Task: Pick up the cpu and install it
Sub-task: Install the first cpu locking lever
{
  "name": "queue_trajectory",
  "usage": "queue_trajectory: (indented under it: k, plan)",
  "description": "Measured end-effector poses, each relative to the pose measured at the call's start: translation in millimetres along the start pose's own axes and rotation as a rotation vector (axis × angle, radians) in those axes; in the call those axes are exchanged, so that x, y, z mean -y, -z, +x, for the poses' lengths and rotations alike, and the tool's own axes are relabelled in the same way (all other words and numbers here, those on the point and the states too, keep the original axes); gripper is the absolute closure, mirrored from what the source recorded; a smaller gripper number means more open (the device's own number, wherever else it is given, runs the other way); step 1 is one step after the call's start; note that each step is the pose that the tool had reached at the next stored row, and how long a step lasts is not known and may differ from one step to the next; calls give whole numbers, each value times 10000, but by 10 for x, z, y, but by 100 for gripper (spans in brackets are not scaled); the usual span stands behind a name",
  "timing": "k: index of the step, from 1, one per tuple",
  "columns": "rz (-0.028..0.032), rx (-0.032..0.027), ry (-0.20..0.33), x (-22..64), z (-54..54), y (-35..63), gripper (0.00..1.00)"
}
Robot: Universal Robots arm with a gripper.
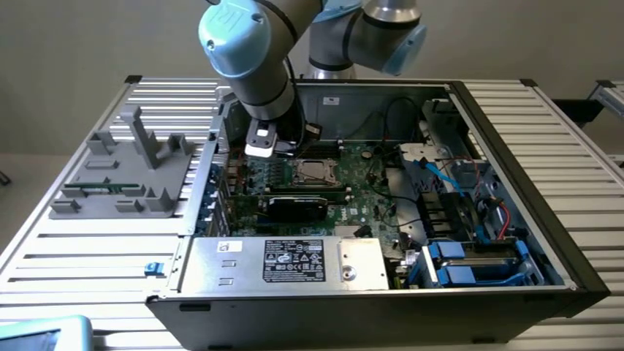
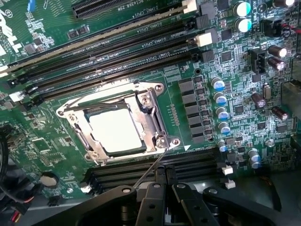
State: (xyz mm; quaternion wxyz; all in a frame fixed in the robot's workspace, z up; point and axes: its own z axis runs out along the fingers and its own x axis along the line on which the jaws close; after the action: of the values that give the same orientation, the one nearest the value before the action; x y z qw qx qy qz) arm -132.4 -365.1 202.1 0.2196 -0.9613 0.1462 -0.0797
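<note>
Exterior view: arm reaches into open computer case [image 1: 546, 241] at frame centre; gripper [image 1: 261, 150] above motherboard [image 1: 361, 197]; cpu [image 1: 314, 172] sits in socket just beside it

Wrist view: gripper [image 2: 162, 181] fingers closed, empty; cpu [image 2: 114, 130] seated in socket frame [image 2: 150, 117], bright metal top showing

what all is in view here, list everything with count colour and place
cpu: one, silvery-beige, seated in the socket on the motherboard
socket frame: one, silver metal, around the cpu
motherboard: one, green, inside the computer case
computer case: one, black, open on the table
power supply: one, silver, near edge of the case
fixture: one, grey, on the table at the exterior view's left
table: one, slatted silver
gripper: one, black, shut, just beside the socket, holding nothing
</note>
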Motion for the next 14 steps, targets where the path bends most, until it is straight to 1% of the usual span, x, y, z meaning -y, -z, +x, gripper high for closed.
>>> queue_trajectory:
  k: [7,12,14]
  plan:
    - [26,4,-10,-29,-39,-31,88]
    - [28,3,-15,-33,-44,-35,88]
    - [49,-10,-17,-37,-45,-43,88]
